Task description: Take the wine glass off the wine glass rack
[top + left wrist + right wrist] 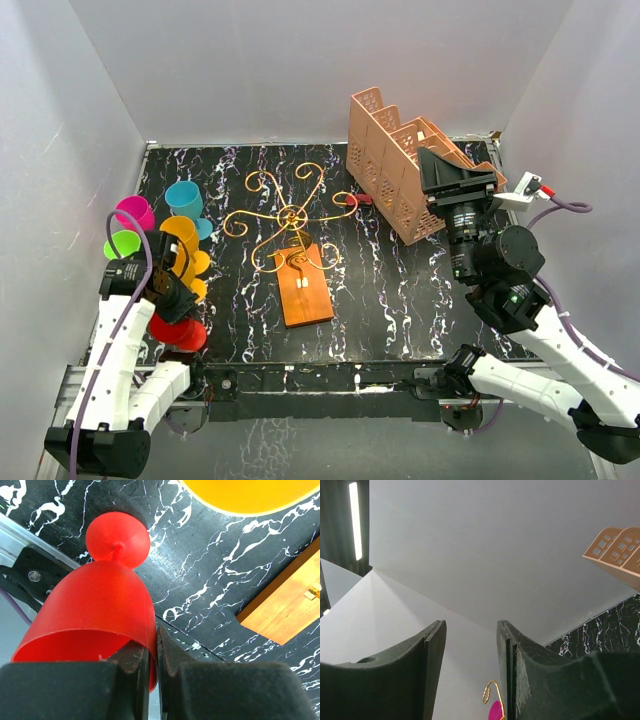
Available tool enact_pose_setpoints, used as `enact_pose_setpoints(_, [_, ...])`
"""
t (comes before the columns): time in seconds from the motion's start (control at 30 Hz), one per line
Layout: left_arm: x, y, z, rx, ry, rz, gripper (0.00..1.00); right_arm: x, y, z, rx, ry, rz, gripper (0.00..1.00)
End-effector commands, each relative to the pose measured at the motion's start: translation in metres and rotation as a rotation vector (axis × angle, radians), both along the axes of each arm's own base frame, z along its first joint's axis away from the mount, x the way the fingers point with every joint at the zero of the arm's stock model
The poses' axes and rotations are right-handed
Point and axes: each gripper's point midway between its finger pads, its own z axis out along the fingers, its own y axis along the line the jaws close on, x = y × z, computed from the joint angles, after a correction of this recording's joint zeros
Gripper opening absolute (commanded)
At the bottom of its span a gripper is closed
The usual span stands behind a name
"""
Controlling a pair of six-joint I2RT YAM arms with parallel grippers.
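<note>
My left gripper (154,636) is shut on the rim of a red wine glass (100,605), one finger inside the bowl and one outside. The top view shows this glass (178,332) under the left gripper (168,298) at the table's near left corner, well away from the wine glass rack (290,218). The rack is gold wire scrolls on an orange base (303,285), and I see no glass hanging on it. My right gripper (470,627) stands open and empty, aimed up at the wall, and sits by the crate in the top view (455,180).
Teal (184,198), magenta (133,212), green (122,243) and orange (183,240) glasses cluster at the left. A salmon-pink lattice crate (400,165) stands at the back right. The table's metal front rail (30,570) lies just beyond the red glass's foot.
</note>
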Motion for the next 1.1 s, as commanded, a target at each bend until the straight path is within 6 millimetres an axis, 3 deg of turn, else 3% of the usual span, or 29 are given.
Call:
enact_pose_setpoints(0.0, [0.001,-0.005,-0.004,-0.026,0.018,-0.015,0.05,-0.006,-0.015,0.011,0.032,-0.029,-0.041,0.50])
enact_pose_setpoints(0.13, [0.002,-0.009,-0.008,-0.044,0.033,-0.003,0.12,-0.005,-0.016,0.010,0.003,-0.029,-0.056,0.50])
enact_pose_setpoints(0.33, [0.004,0.000,-0.001,0.003,0.002,0.015,0.42,-0.003,-0.012,0.011,-0.044,-0.034,-0.054,0.50])
enact_pose_setpoints(0.5, [0.014,0.006,0.026,0.036,-0.076,0.000,0.65,0.000,-0.003,0.012,-0.142,-0.048,-0.050,0.53])
enact_pose_setpoints(0.67, [0.046,0.008,0.083,0.058,-0.300,-0.053,0.82,0.001,0.016,0.018,-0.407,-0.121,-0.024,0.77])
enact_pose_setpoints(0.8, [0.083,-0.005,0.150,0.033,-0.597,-0.178,0.96,0.003,0.017,0.020,-0.558,-0.129,-0.044,0.91])
enact_pose_setpoints(0.87, [0.095,-0.011,0.185,0.038,-0.738,-0.245,0.97,0.000,0.012,0.024,-0.597,-0.136,-0.064,0.98])
enact_pose_setpoints(1.07, [0.108,-0.021,0.291,0.099,-1.116,-0.378,0.97,-0.019,-0.004,0.040,-0.694,-0.176,-0.064,0.98])
